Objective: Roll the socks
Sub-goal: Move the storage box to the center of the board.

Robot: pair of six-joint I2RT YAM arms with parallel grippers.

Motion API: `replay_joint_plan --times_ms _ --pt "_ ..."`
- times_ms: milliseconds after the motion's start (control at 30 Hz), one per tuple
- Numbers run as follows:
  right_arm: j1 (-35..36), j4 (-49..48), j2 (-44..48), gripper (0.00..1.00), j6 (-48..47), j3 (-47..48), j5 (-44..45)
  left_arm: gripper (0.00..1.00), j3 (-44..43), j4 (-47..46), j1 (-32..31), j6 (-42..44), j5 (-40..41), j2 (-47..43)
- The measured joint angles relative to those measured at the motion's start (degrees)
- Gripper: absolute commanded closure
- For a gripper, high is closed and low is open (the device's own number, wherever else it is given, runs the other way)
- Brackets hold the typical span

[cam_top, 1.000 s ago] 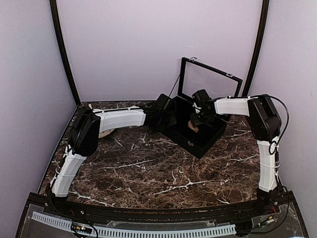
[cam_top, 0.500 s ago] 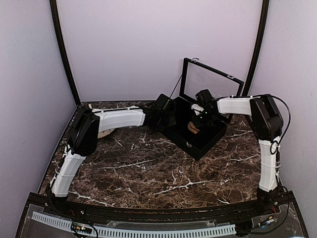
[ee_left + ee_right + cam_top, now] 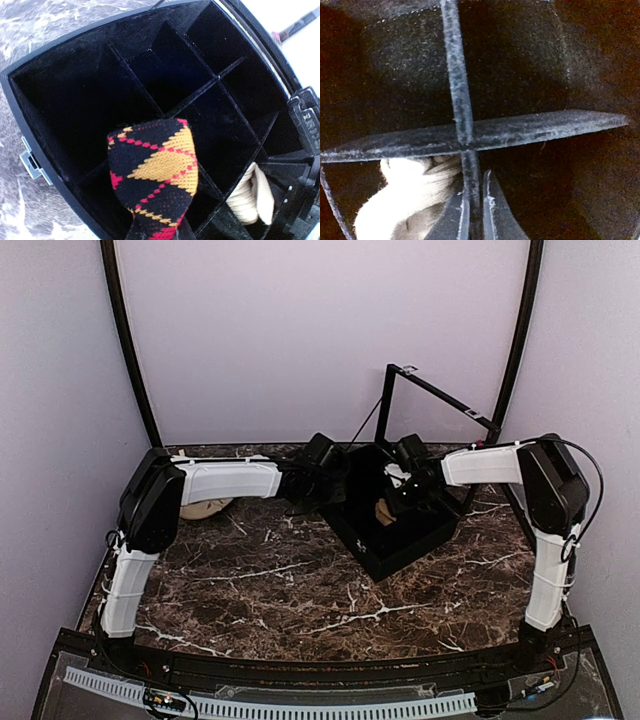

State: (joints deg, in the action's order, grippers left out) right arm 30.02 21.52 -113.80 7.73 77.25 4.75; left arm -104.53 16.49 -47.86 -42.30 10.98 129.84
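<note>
1. The argyle sock (image 3: 155,175) is held clamped in the left gripper (image 3: 156,235), at the lower centre of the left wrist view, above the black divided box (image 3: 50,165).
2. The tan sock (image 3: 405,200) is seen in a lower-left compartment of the right wrist view.
3. A divider (image 3: 457,90) is pinched between the fingers of the right gripper (image 3: 475,215).

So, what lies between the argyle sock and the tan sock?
A black divider wall of the box: the left wrist view shows it between the argyle sock and the tan sock, which sits in a compartment beyond it.

Likely a lab booth: plain walls (image 3: 270,330), marble-look tabletop (image 3: 300,590), two robot arms (image 3: 225,480).
</note>
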Motion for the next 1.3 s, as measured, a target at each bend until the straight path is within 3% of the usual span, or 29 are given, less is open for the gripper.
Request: replay_joint_plan --times_ms 467,833,1300 --pt "4.48 0.61 3.23 1.00 5.27 -4.07 3.61 1.00 -1.20 6.49 0.94 16.50 -4.42 -0.72" --pt "7.52 2.16 4.76 1.00 8.87 -5.55 5.49 1.00 -6.25 13.40 3.23 20.52 -14.19 1.73" --pt "10.34 2.47 6.78 1.00 11.43 -8.00 5.99 1.00 -8.07 19.54 4.31 24.98 -18.29 2.19"
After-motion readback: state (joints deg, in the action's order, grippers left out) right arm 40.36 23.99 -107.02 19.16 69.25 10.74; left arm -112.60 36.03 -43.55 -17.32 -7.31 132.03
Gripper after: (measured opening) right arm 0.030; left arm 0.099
